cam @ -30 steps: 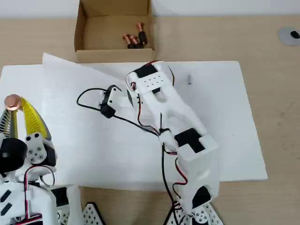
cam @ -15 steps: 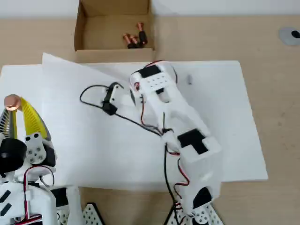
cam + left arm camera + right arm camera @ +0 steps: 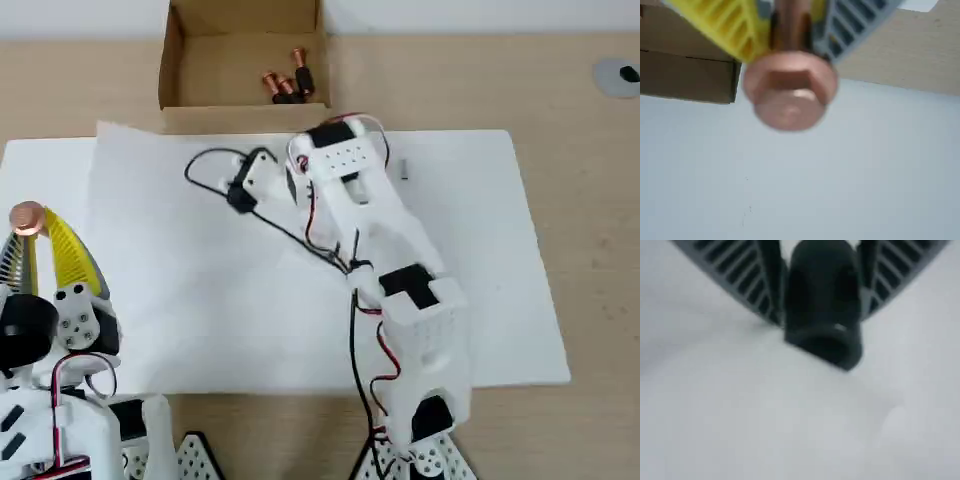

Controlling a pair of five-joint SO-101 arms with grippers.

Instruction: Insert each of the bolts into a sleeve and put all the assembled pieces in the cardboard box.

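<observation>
Copper bolt (image 3: 790, 90) sits pinched by its shank between the left gripper's (image 3: 790, 30) yellow and grey fingers, head outward, over the left side of the white sheet (image 3: 200, 300) on the table (image 3: 590, 200). Right gripper (image 3: 822, 275) clamps a black sleeve (image 3: 825, 310) just above the sheet. Assembled pieces (image 3: 287, 82) lie in the box (image 3: 172, 70).

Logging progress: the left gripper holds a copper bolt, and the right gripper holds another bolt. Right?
Not quite. The left gripper does hold a copper bolt, but the right gripper holds a black sleeve, as the right wrist view shows.
</observation>
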